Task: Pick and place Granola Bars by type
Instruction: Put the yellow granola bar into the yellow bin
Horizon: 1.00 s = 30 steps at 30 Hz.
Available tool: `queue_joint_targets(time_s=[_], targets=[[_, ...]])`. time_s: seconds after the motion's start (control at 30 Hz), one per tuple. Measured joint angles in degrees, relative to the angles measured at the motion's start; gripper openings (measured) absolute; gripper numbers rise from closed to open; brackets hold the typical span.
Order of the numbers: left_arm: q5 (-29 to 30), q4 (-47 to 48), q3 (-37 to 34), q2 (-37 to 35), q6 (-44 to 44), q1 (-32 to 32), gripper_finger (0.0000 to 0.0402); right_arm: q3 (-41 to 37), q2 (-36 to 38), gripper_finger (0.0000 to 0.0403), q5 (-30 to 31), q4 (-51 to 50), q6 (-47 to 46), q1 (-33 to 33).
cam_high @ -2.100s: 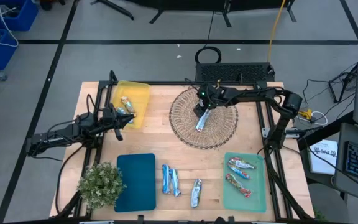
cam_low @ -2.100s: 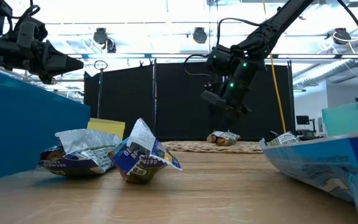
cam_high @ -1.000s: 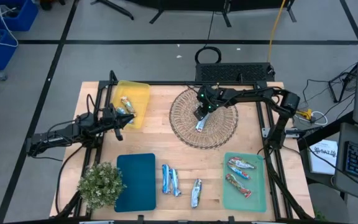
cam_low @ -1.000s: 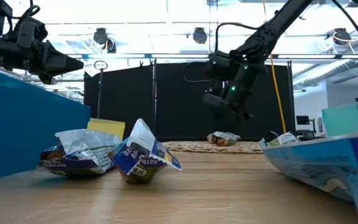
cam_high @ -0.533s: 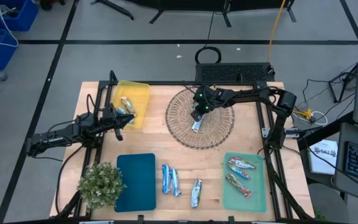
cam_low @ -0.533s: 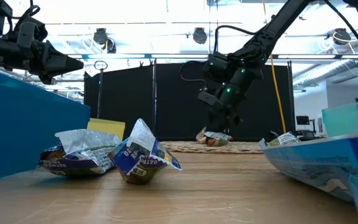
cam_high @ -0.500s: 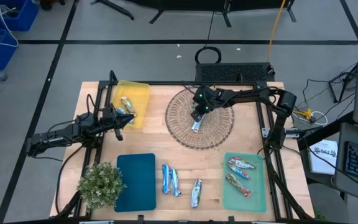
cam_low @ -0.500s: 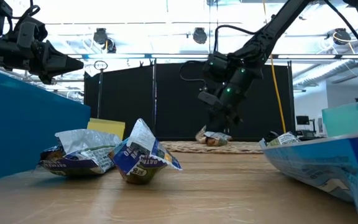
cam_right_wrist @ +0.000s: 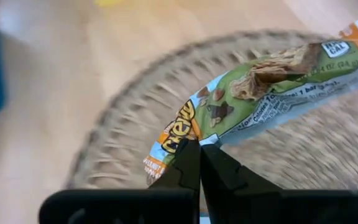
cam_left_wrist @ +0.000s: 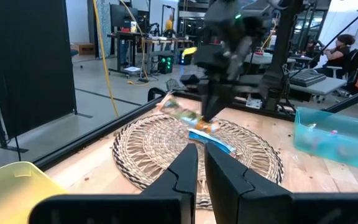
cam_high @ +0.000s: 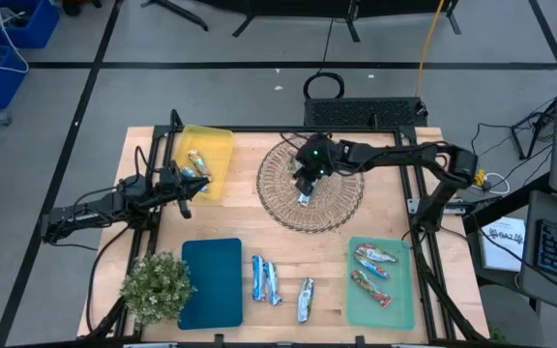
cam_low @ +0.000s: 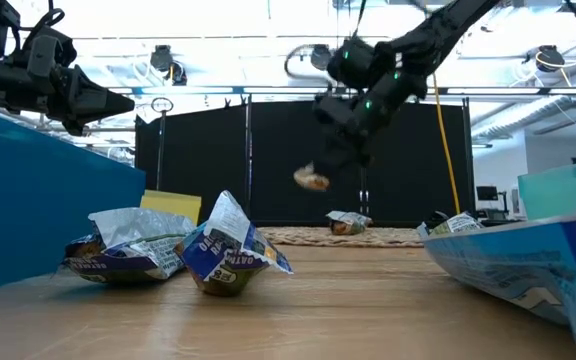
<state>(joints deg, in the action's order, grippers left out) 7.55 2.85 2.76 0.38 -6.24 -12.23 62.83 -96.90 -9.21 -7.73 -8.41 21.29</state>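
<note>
My right gripper [cam_low: 340,158] hangs above the round wicker basket [cam_high: 341,198] and is shut on a green and orange granola bar [cam_right_wrist: 272,87], which also shows lifted in the low view [cam_low: 313,180]. A blue bar [cam_left_wrist: 213,140] lies flat on the basket. Two bars lie on the yellow mat, three [cam_high: 370,256] on the green mat, and three [cam_high: 265,280] on the table near its front edge. My left gripper [cam_left_wrist: 197,167] waits shut beside the yellow mat [cam_high: 216,145], with nothing between its fingers. My right gripper pinches the bar's wrapper by its long edge [cam_right_wrist: 194,134], near one end, between its two fingertips. The fingers come from above, pointing down. The bar [cam_low: 313,180] is lifted clear of the basket and sticks out sideways from the fingertips, tilted.
A teal mat [cam_high: 211,280] and a small potted plant [cam_high: 155,287] sit at the front left. The green mat [cam_high: 402,300] lies at the front right. Bare wood shows between the basket and the bars near the front edge.
My right gripper dropped onto the basket, shut on the green and orange bar, then rose and drifted a little toward the table's left. The bar is now lifted clear; the blue bar stayed on the basket, which slid slightly left.
</note>
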Motion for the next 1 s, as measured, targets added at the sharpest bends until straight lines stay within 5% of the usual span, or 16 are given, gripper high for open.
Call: queue_joint_targets(time_s=[0.6, 1.0], targets=[[0.02, -10.28, 0.0, -0.02, -1.46, 0.0, 0.0035, 0.11, 5.27, 0.0, 0.1, 6.65, 6.91, -14.6], [0.0, -12.51, 0.0, -0.02, -2.87, 0.0, 0.0035, 0.11, 5.27, 0.0, -0.03, 13.67, 10.0, -18.28]])
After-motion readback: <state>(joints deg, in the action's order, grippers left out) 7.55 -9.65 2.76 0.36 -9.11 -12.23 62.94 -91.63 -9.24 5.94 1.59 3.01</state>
